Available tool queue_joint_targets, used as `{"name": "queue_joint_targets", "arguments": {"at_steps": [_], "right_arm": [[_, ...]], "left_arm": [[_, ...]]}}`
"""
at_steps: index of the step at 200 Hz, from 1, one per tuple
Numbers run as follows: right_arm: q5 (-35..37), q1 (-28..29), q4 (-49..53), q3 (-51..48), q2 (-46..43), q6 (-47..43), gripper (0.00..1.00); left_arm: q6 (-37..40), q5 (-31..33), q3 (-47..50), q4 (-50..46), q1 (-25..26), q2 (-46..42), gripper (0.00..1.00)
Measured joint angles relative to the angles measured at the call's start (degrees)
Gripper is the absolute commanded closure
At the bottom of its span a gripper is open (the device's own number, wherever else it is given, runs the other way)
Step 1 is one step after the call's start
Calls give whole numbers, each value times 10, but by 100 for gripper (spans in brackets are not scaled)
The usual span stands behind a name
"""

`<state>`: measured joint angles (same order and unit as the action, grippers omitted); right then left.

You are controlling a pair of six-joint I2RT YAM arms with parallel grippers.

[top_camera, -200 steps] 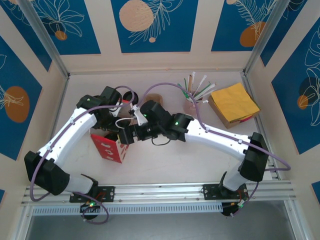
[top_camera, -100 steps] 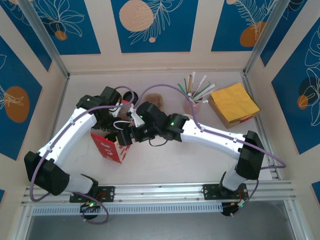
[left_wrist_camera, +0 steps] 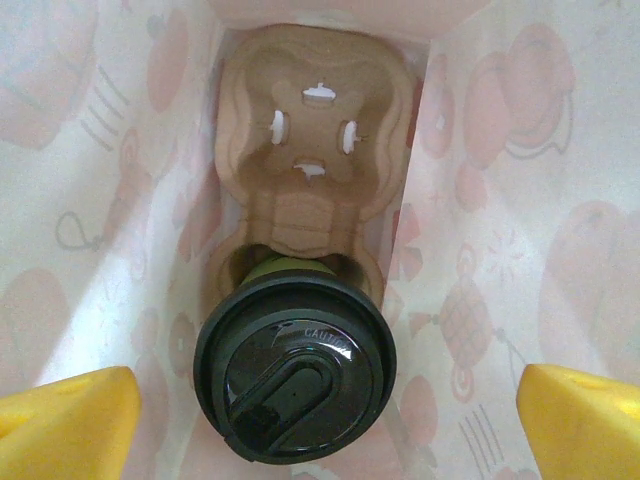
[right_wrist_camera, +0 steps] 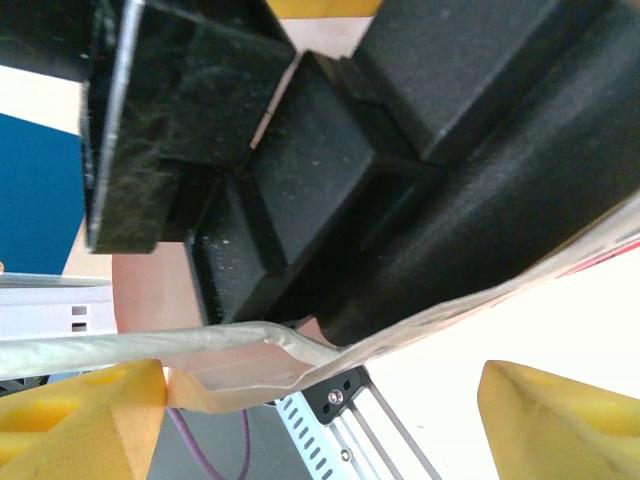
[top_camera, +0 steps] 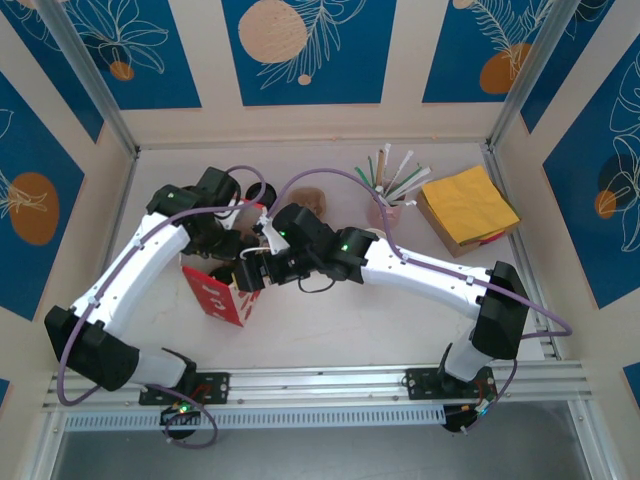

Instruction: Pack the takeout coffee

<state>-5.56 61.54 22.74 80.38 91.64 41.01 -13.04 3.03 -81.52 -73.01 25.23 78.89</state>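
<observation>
The small green paper cup with a round black plastic lid (left_wrist_camera: pixel 295 375) stands in the near pocket of a brown moulded-pulp cup carrier (left_wrist_camera: pixel 315 190), which lies at the bottom of the red-and-white printed paper bag (top_camera: pixel 212 300). The placing step looks done, and this reads as the release. The left gripper (left_wrist_camera: pixel 325 412) hangs inside the bag, above the cup. Its yellow fingertips (left_wrist_camera: pixel 70 415) are spread wide to either side of the lid and touch nothing. The next move probably calls for a straight lift out of the bag, keeping those fingers clear of the thin paper walls close on both sides. The right gripper (right_wrist_camera: pixel 320 418) is at the bag's mouth, jaws spread, with the folded paper rim running between its pads and not pinched. The left wrist's black body is right in front of it, so the two arms crowd each other there. Well apart on the pale table (top_camera: pixel 340 320) sit a stack of yellow napkins (top_camera: pixel 468 208) and a pot of straws and stirrers (top_camera: pixel 388 195).
</observation>
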Motion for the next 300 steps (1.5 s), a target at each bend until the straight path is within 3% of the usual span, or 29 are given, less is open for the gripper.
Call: {"name": "queue_joint_targets", "arguments": {"at_steps": [60, 135, 300], "right_arm": [[0, 0, 1, 0, 0, 0, 18], [26, 1, 32, 11, -4, -18, 0], [104, -1, 112, -37, -174, -80, 1]], "left_arm": [[0, 5, -29, -24, 0, -4, 4], [-2, 15, -72, -47, 0, -14, 5], [-36, 40, -207, -66, 0, -16, 9]]}}
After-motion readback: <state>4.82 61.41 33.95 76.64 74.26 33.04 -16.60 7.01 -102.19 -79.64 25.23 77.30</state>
